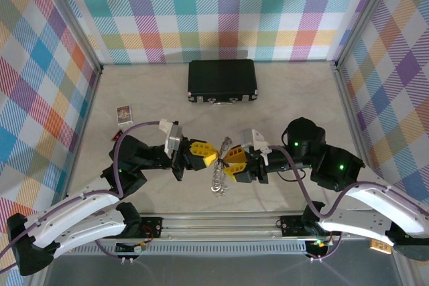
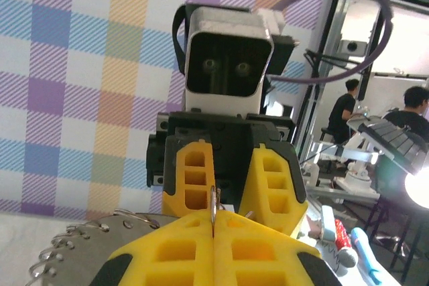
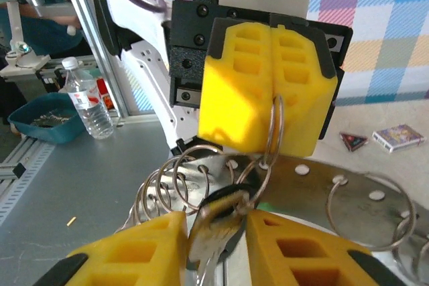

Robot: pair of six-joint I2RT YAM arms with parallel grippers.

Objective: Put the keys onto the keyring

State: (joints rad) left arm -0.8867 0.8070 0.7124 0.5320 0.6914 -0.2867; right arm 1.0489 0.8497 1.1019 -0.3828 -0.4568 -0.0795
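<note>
Keyring (image 3: 275, 132) is pinched tight in the left gripper (image 2: 213, 222). Keys (image 1: 220, 173) are held mid-air between both arms, with one key loose between the right gripper's open fingers, right up against the keyring.

The table (image 1: 281, 98) is a pale beige, faintly marbled flat top. A black rectangular hard case with silvery latches (image 1: 222, 80) lies flat on it at the far middle. Left of the case and nearer, well apart from it, lies a small printed card box (image 1: 124, 113). A small dark triangular piece (image 3: 353, 140) lies just beside that box, farther from the case.
</note>
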